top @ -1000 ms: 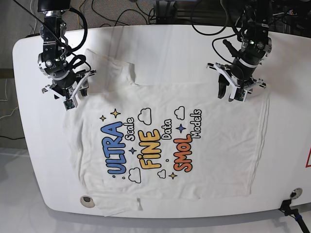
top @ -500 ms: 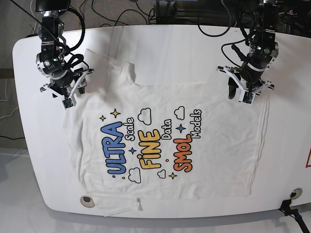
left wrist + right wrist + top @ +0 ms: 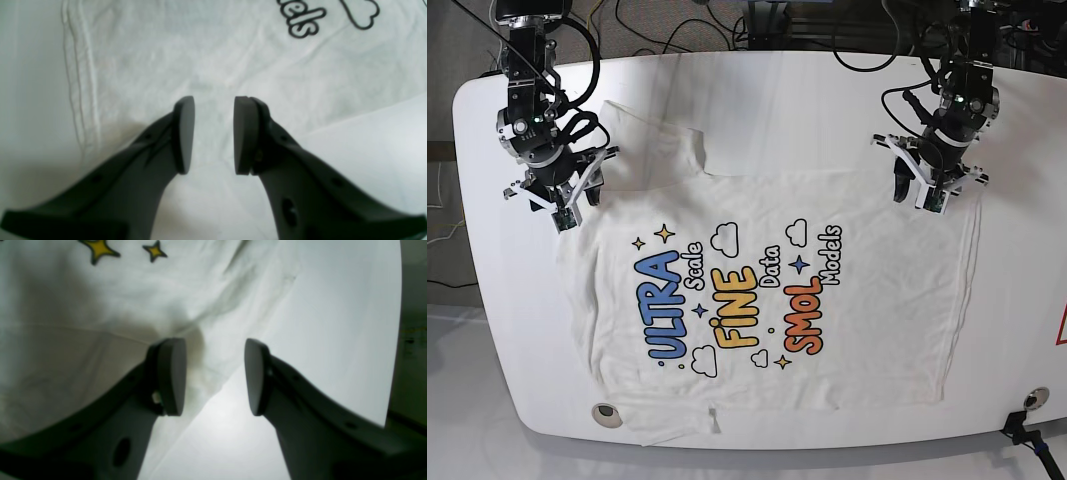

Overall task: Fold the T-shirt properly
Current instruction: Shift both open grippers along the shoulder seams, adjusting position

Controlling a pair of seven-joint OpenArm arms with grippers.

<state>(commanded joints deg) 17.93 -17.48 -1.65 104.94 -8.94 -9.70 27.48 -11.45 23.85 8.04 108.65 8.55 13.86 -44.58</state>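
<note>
The white T-shirt [image 3: 867, 320] lies print side up on the white table [image 3: 777, 90], collar toward the left. My left gripper [image 3: 924, 196] hangs open over the shirt's upper right part, near the hem. In the left wrist view the left gripper [image 3: 214, 100] stands just above plain cloth [image 3: 200, 50], with nothing between its pads [image 3: 183, 133]. My right gripper [image 3: 560, 208] is open over the shirt's upper left edge. In the right wrist view the right gripper [image 3: 213, 343] straddles a wrinkled edge of the shirt [image 3: 83, 306] where it meets the table [image 3: 333, 323].
Cables run along the table's back edge [image 3: 677, 30]. A round hole [image 3: 605, 412] sits near the front left corner, and a black fitting [image 3: 1027, 430] near the front right. One of the shirt's sleeves [image 3: 677, 430] reaches the table's front edge.
My left gripper has shifted right toward the shirt's hem and settled there. My right gripper has drifted slightly left. The shirt lies as before.
</note>
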